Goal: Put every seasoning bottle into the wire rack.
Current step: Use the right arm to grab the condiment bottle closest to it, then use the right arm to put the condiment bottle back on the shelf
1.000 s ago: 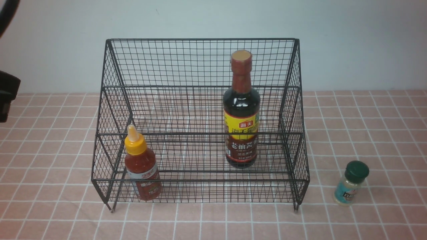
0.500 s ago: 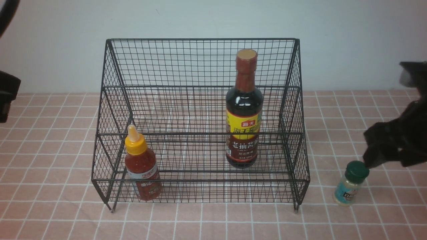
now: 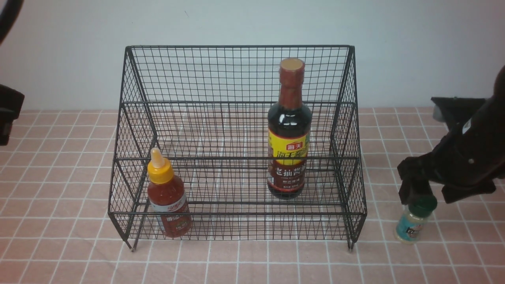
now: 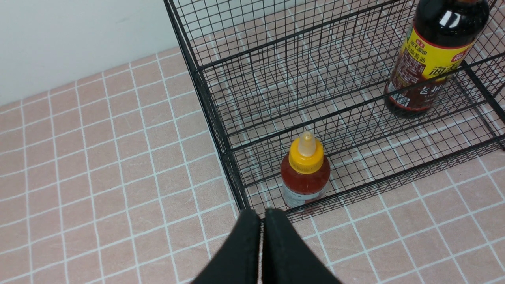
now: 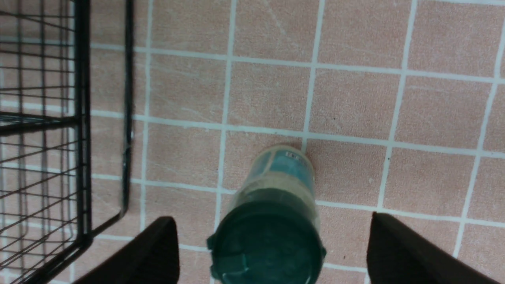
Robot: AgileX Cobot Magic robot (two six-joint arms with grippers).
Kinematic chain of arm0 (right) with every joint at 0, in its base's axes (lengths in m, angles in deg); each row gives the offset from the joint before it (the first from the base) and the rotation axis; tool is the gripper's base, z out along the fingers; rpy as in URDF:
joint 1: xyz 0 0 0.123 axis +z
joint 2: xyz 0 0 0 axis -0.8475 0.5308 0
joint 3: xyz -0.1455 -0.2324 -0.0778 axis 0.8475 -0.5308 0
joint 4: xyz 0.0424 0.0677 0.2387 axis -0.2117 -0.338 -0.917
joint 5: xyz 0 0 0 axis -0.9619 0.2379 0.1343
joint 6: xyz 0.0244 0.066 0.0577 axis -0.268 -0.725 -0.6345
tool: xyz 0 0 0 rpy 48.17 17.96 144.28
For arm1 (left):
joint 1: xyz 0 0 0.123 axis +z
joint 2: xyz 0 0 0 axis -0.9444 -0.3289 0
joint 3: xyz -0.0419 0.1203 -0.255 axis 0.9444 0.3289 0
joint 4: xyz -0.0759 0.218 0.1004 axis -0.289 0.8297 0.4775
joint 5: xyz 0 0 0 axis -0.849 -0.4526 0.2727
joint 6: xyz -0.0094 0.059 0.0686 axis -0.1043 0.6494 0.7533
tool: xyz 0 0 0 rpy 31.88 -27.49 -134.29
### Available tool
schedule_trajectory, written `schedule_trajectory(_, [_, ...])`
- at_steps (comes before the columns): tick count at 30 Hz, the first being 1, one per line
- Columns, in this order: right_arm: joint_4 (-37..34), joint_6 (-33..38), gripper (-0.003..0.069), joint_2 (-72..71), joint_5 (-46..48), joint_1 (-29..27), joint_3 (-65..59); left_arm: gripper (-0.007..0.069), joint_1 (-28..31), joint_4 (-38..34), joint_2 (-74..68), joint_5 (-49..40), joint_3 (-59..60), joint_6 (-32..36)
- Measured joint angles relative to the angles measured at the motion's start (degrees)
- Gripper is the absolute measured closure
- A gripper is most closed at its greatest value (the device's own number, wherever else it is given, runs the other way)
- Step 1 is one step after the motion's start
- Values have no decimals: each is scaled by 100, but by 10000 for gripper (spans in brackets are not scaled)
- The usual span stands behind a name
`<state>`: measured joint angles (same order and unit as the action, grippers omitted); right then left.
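The wire rack (image 3: pixel 236 75) stands on the table (image 3: pixel 59 197); inside it, the squeeze bottle (image 3: pixel 167 197) stands at the front left corner and the soy bottle (image 3: pixel 289 134) right of centre, further back. The jar (image 3: pixel 414 221) stands on the table outside, near the rack's front right corner, between the spread fingers of the right gripper (image 3: pixel 428 194), touching neither

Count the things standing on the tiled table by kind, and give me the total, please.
Seasoning bottles: 3 (red sauce bottle, soy bottle, green-capped jar)
Wire rack: 1
Total: 4
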<state>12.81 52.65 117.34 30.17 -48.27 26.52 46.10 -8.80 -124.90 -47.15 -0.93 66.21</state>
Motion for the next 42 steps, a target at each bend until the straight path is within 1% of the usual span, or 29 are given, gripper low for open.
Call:
schedule_trajectory(4, [178,7,56,141,-99,0,5,631,0,0,0,0,0,0])
schedule_trajectory(7, [212,7,73,236,-139,0,11,631,0,-5,0,0,0,0])
schedule_trajectory(8, [206,7,110,295,-139,0,11,631,0,-5,0,0,0,0])
schedule_trajectory(9, [206,7,116,301,-134,0,11,631,0,-5,0,0,0,0])
schedule_trajectory(11, [201,16,263,361,-135,0,11,631,0,-5,0,0,0,0])
schedule_trajectory(12, [192,22,323,367,-135,0,18,631,0,-5,0,0,0,0])
schedule_trajectory(15, [187,105,320,346,22,0,117,631,0,-5,0,0,0,0])
schedule_trajectory(18, [187,155,320,134,662,0,467,631,0,-5,0,0,0,0])
schedule_trajectory(19, [187,155,320,111,708,0,467,631,0,-5,0,0,0,0])
schedule_trajectory(21, [152,160,320,-307,1118,0,932,631,0,-5,0,0,0,0])
schedule_trajectory(23, [111,160,320,-483,1168,7,1099,631,0,-5,0,0,0,0])
schedule_trajectory(25, [0,160,320,-976,1194,94,1368,631,0,-5,0,0,0,0])
schedule_trajectory(28, [-141,160,320,-1580,1284,458,1446,631,0,-5,0,0,0,0])
schedule_trajectory(30, [-147,166,320,-1836,1355,814,1460,631,0,-10,0,0,0,0])
schedule_trajectory(31, [-142,166,320,-1938,1378,1077,1472,631,0,-10,0,5,0,0])
schedule_trajectory(33, [-100,152,320,-1981,1392,1349,1478,631,0,-10,0,21,0,0])
schedule_trajectory(34, [-39,81,320,-1962,1399,1657,1478,631,0,-10,0,42,0,0])
schedule_trajectory(38, [581,-580,320,-1541,1406,2451,1478,631,0,-33,0,47,0,-20])
schedule_trajectory(42, [1036,-1038,320,-971,1390,2719,1478,631,0,-144,0,47,0,-20])
